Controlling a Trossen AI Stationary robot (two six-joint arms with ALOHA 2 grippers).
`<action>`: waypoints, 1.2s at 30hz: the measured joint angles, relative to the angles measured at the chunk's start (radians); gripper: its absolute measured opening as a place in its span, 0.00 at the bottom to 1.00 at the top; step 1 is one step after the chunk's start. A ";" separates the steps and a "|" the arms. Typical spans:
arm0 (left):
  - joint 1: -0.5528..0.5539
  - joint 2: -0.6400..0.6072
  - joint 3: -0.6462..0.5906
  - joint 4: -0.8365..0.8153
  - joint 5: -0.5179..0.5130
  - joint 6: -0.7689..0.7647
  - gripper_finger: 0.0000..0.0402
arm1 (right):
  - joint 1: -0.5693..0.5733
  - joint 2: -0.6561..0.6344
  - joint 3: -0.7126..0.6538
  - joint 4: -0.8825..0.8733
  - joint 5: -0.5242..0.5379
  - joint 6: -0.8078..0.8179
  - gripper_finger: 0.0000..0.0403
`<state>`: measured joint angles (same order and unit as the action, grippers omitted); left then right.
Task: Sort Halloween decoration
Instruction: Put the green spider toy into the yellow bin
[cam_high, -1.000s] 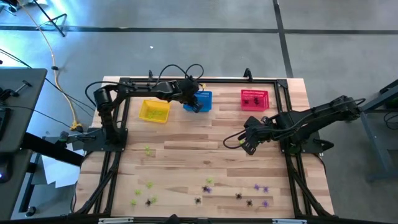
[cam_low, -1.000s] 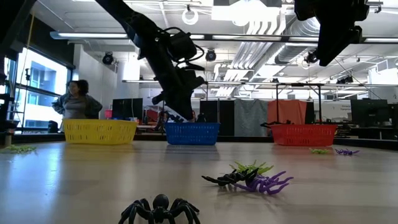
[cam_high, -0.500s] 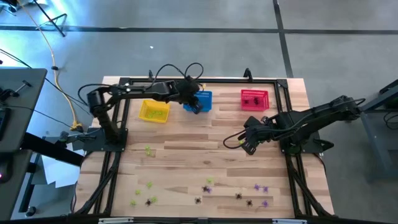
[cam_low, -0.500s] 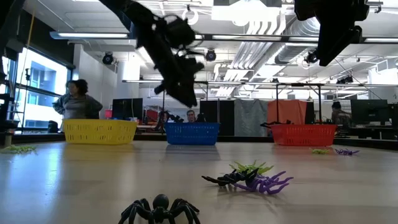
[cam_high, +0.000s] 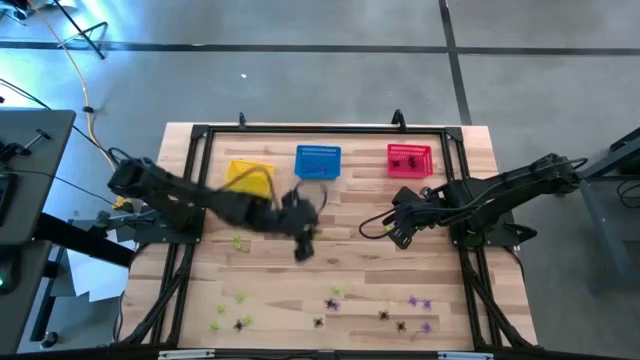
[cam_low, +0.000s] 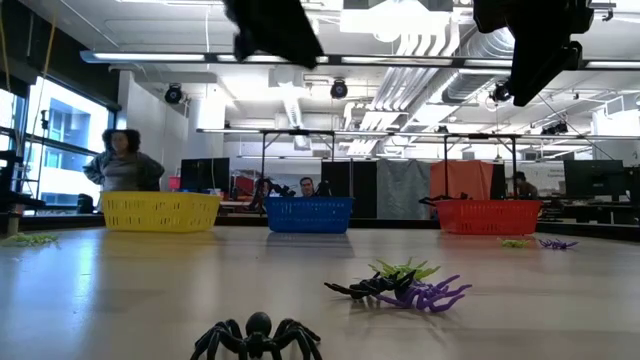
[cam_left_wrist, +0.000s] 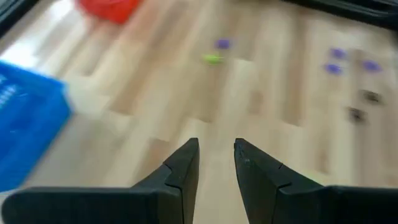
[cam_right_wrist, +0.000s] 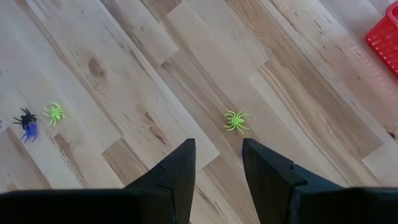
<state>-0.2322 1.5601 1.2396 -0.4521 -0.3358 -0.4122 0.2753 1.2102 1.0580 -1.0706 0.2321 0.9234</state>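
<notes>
Above mid-table the left hand (cam_high: 303, 247) hangs empty, fingers parted; no writing legible.

No legible text, label, brand, number or sign is appearing in any view (the yellow basket (cam_high: 250, 178), blue basket (cam_high: 318, 161), red basket (cam_high: 409, 160) and table (cam_high: 330, 270) are showing plain, unmarked surfaces).
</notes>
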 joint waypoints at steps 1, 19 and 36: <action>-0.044 0.003 0.000 0.008 -0.024 -0.019 0.22 | 0.000 0.000 0.000 0.000 0.000 0.000 0.32; -0.471 0.204 -0.001 -0.194 -0.047 -0.915 0.22 | 0.000 0.000 0.000 0.000 0.000 0.000 0.32; -0.687 0.359 -0.001 -0.290 0.188 -1.505 0.22 | 0.000 0.000 0.000 0.000 0.000 0.000 0.32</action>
<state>-0.9188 1.9191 1.2388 -0.7417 -0.1479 -1.9172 0.2756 1.2102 1.0580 -1.0702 0.2318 0.9234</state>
